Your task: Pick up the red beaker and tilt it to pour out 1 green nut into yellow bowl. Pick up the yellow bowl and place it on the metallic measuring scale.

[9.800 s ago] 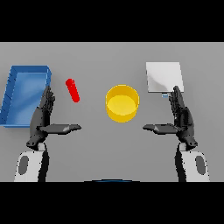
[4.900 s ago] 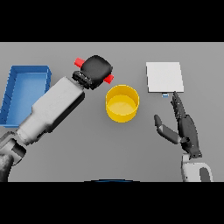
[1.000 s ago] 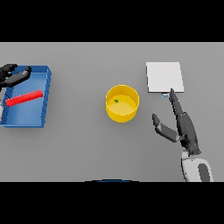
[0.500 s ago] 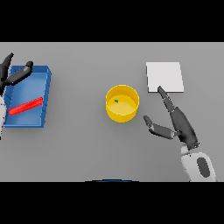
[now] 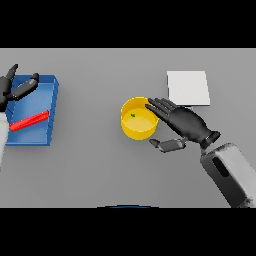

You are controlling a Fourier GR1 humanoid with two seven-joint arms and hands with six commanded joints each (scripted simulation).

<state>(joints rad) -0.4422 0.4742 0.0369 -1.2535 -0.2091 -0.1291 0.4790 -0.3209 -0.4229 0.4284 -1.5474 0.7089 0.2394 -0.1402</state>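
The yellow bowl [image 5: 136, 121] stands mid-table with one small green nut [image 5: 133, 115] inside. My right hand [image 5: 183, 123] is open right beside the bowl's right rim, fingers stretched toward it and thumb low near its front right side. The red beaker [image 5: 30, 121] lies on its side inside the blue tray [image 5: 51, 112] at the left. My left hand [image 5: 14, 89] hovers open over the tray's far left corner, apart from the beaker. The metallic measuring scale [image 5: 188, 87] is a pale square plate behind and to the right of the bowl.
The blue tray takes up the left edge of the table. Grey tabletop [image 5: 90, 165] stretches between the tray and the bowl and along the front.
My right hand has swung left and forward from beside the scale to the bowl's right rim. My left hand has drawn back to the left, leaving the beaker lying in the tray.
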